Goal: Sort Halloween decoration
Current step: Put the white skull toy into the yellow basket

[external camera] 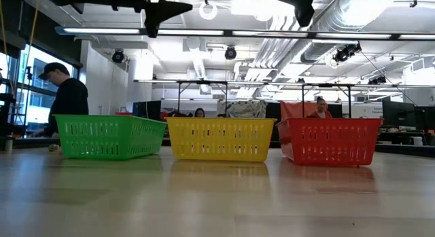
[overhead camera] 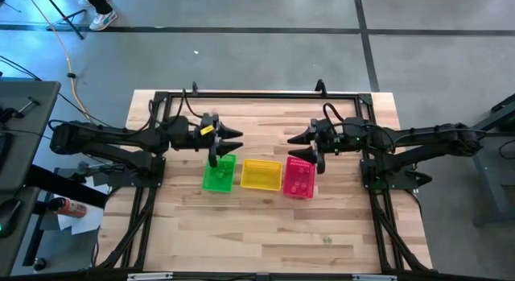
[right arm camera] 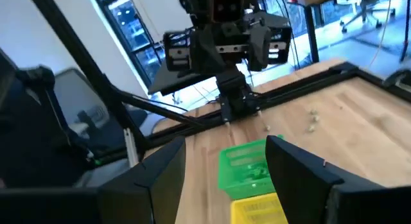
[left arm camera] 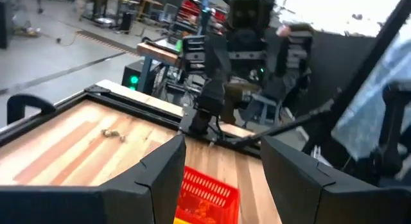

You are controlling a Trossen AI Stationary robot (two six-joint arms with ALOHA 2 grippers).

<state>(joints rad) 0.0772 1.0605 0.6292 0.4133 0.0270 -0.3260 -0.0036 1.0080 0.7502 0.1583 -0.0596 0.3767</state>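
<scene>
Halloween decoration trinkets [right arm camera: 313,120] lie loose beyond the green basket [overhead camera: 219,173]; left gripper [overhead camera: 235,139] and right gripper [overhead camera: 296,144] hover spread (empty) above it and the pink basket respectively; descend squarely before pinching.

arms: 2, dark, jointed | left arm [overhead camera: 121,138]: yellow tag | right arm [overhead camera: 418,138]: green light

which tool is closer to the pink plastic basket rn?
Right. The right tool hangs at the pink plastic basket, over its right rim. The left tool is over the green plastic basket, two baskets away.
</scene>
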